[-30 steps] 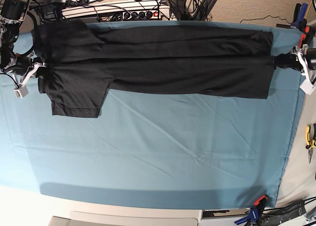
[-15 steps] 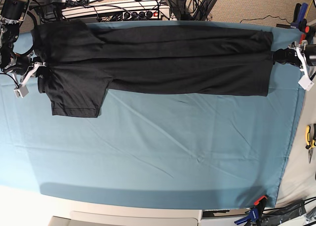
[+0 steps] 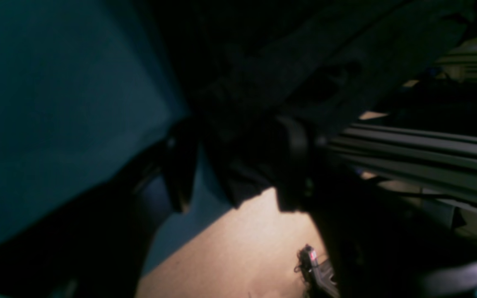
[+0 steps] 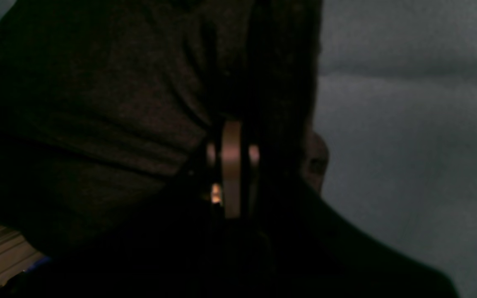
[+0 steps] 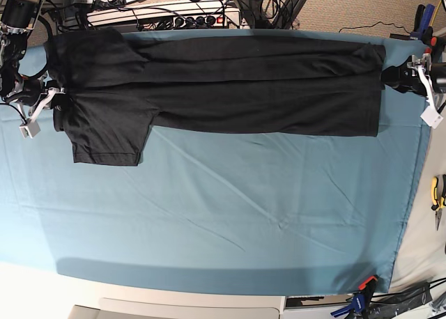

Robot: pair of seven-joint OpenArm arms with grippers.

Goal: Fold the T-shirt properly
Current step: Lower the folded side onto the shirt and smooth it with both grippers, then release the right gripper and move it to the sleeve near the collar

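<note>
Up at twelve o'clock on the tabletop, past the teal cloth (image 5: 230, 214), cables and a power strip (image 5: 167, 16) crowd the far edge; clamps (image 5: 362, 291) sit at five o'clock, yellow pliers (image 5: 437, 193) at three. No writing is legible anywhere. The T-shirt (image 5: 237, 89) lies stretched in a long black band across the cloth's upper part, one sleeve hanging toward seven o'clock. Over at nine o'clock, the right pincer (image 5: 54, 99) is clamped together on the shirt's edge, dark fabric filling its wrist view. At three o'clock, the left pincer (image 5: 398, 79) has its fingers (image 3: 178, 165) apart, cloth bunched loosely between them.
</note>
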